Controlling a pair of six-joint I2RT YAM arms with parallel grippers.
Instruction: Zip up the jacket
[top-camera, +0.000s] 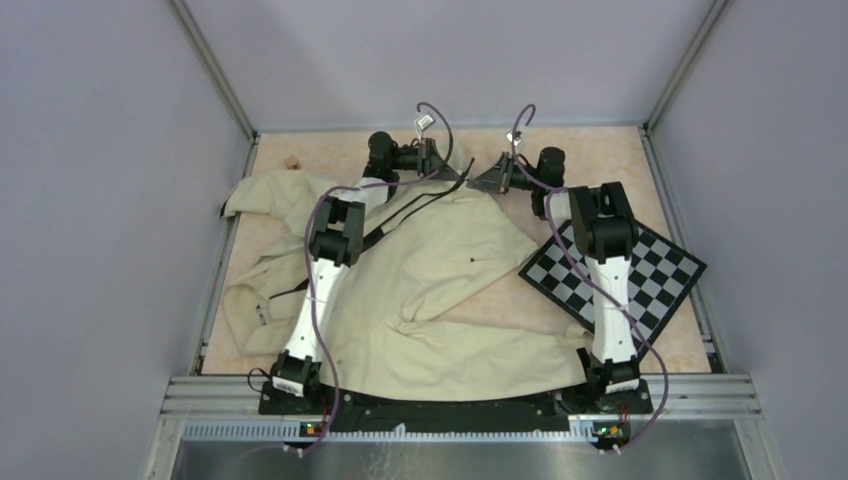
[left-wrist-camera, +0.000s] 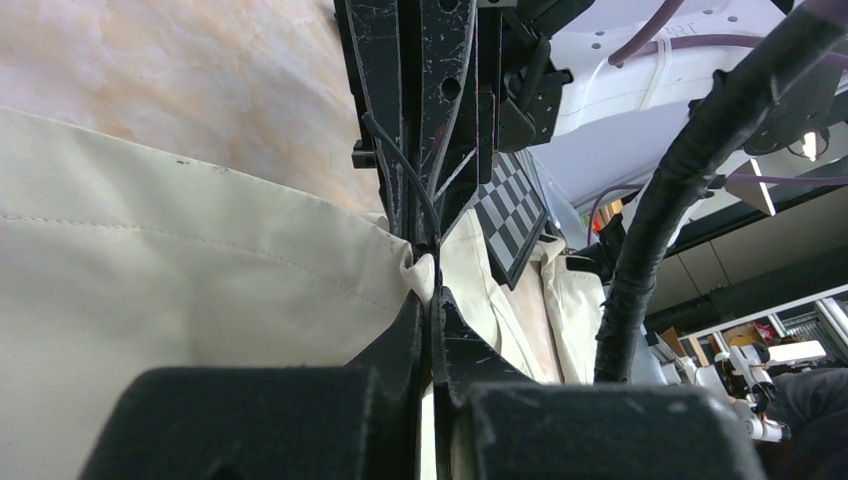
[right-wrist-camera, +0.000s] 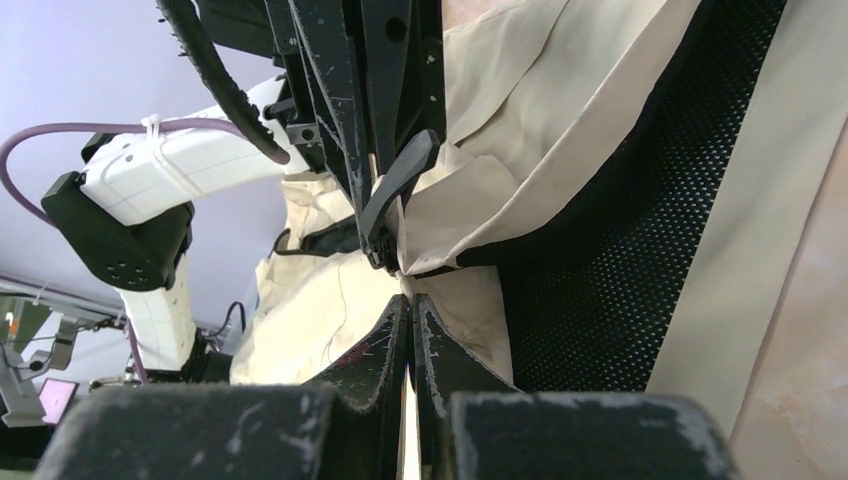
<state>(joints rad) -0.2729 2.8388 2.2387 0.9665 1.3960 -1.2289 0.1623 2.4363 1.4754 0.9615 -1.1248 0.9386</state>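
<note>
The cream jacket (top-camera: 450, 290) lies wrinkled over most of the table, its far edge near the middle back. Both grippers meet there tip to tip. In the top view my left gripper (top-camera: 452, 170) reaches in from the left and my right gripper (top-camera: 475, 182) from the right. In the left wrist view my left gripper (left-wrist-camera: 432, 292) is shut with a small fold of jacket (left-wrist-camera: 200, 300) cloth pinched at its tips. In the right wrist view my right gripper (right-wrist-camera: 410, 297) is shut on a corner of the jacket (right-wrist-camera: 520, 110), beside its black mesh lining (right-wrist-camera: 620, 230). The zipper slider is hidden.
A black-and-white checkerboard (top-camera: 625, 275) lies at the right, partly under the right arm and touching the jacket's edge. A small tan object (top-camera: 292, 160) sits at the back left. Grey walls and metal rails (top-camera: 215, 290) enclose the table.
</note>
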